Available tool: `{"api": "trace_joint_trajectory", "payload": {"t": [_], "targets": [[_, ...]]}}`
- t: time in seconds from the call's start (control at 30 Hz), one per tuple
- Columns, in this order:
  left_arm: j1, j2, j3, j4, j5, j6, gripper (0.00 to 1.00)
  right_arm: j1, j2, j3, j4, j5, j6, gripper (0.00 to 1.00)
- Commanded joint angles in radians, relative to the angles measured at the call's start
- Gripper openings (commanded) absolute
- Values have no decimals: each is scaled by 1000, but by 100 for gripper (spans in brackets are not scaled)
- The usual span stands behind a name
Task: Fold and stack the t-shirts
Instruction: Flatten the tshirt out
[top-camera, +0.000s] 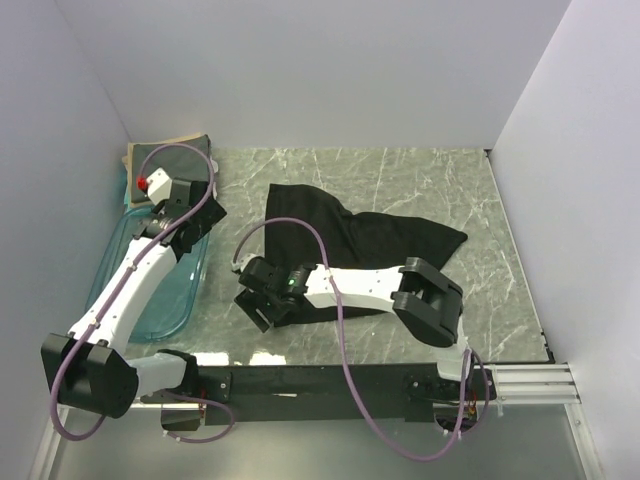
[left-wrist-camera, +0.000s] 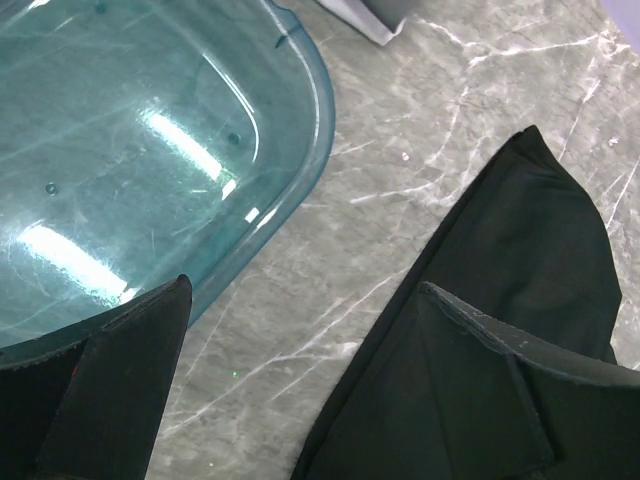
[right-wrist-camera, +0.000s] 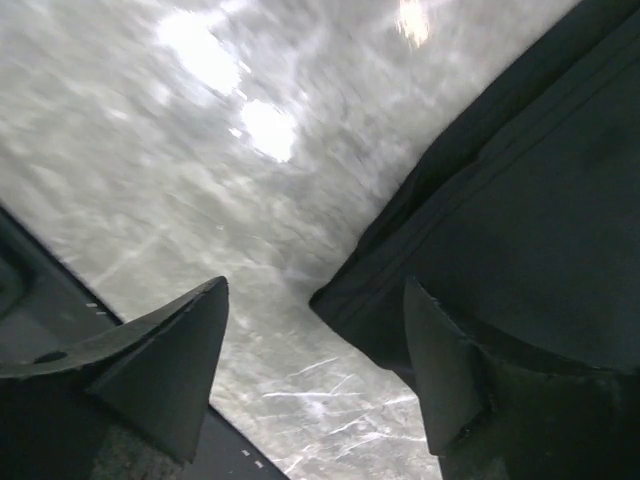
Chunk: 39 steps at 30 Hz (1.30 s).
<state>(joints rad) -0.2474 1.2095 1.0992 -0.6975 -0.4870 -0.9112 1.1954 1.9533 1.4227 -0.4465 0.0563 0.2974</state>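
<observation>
Three shirts are counted. One black shirt is spread loosely on the marbled surface, in the middle and somewhat to the right. Its cloth is plain and matte, wrinkled, with one lobe reaching toward the far side and another tapering to the right. Two folded shirts are stacked in the far left corner: a dark grey-green one is laid on a beige one, of which only the edges are seen. Part of this stack is hidden by the left arm.

One clear blue tub is set along the left side, near the stack and well apart from the black shirt.

Two grippers are seen. The left gripper is held with its fingers apart above the strip of bare surface between the tub and the black shirt; nothing is held between them. The right gripper is likewise spread wide at the near left edge of the black shirt. A hemmed corner of the cloth is seen between its fingers, but whether it is touched cannot be told.
</observation>
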Motion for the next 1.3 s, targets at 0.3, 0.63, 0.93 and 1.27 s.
{"api": "trace_joint_trajectory", "payload": {"t": [0.3,0.63,0.93,1.27], "targets": [[43,-34,-13,53,67,18,99,-14,90,13,-79,-68,31,61],[59,-16,1,84,120,40,99,-16,-48,-204,-153,49,124,0],[-44,66,-22,236,298,100,99,-89,-476,-620,-196,89,313,0],[-181,355,36,200,223,61,99,-302,-619,-745,-201,103,283,0]]}}
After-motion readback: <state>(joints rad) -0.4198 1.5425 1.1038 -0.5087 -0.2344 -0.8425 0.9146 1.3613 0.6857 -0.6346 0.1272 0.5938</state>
